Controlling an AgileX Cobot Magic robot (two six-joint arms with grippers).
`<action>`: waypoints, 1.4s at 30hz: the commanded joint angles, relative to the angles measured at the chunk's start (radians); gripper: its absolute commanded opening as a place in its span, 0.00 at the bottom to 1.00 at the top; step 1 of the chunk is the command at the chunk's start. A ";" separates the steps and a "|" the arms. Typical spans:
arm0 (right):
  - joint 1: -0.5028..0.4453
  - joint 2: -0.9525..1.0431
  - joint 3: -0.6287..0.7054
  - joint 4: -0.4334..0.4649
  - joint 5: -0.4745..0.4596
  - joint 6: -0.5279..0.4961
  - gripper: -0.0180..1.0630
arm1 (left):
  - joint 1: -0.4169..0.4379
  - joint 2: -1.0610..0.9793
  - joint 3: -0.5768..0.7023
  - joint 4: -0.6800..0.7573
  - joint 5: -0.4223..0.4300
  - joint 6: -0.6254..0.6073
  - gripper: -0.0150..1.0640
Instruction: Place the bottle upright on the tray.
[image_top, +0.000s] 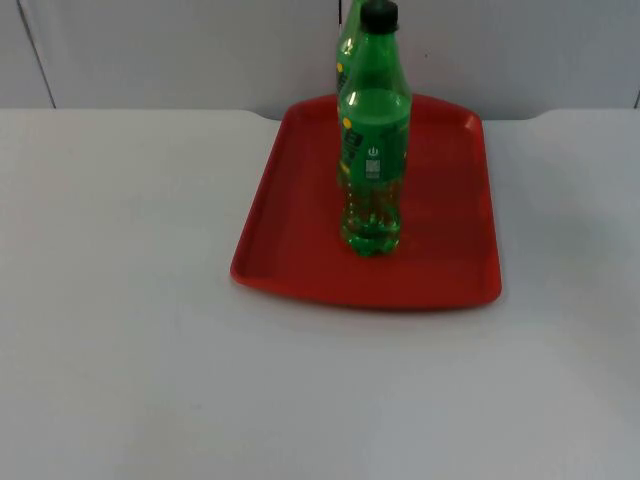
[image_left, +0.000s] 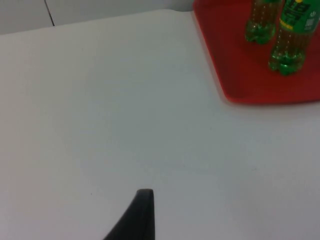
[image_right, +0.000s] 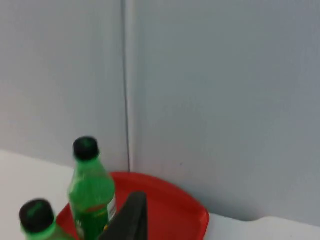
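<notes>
Already two green bottles stand upright on the red tray, one directly behind the other near its middle, both with black caps. One fingertip of the left gripper hangs over bare white table, well apart from the tray; whether either claw is released or clenched cannot be told. One fingertip of the right gripper points at the tray and the grey wall.

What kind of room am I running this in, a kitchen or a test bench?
Most likely a lab test bench: a bare white table top ends at a plain grey partition wall, and the only props are a red tray with two green bottles standing on it.
</notes>
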 joint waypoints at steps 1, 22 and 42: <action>-0.004 -0.024 0.002 0.040 0.029 -0.013 0.99 | 0.003 -0.003 0.004 0.002 -0.001 -0.006 0.99; -0.004 -0.209 -0.019 1.287 0.454 -1.315 0.99 | 0.003 -0.003 0.004 0.002 -0.001 -0.006 0.99; -0.004 -0.625 0.128 1.554 0.652 -1.570 0.99 | 0.003 -0.003 0.004 0.002 -0.001 -0.006 0.99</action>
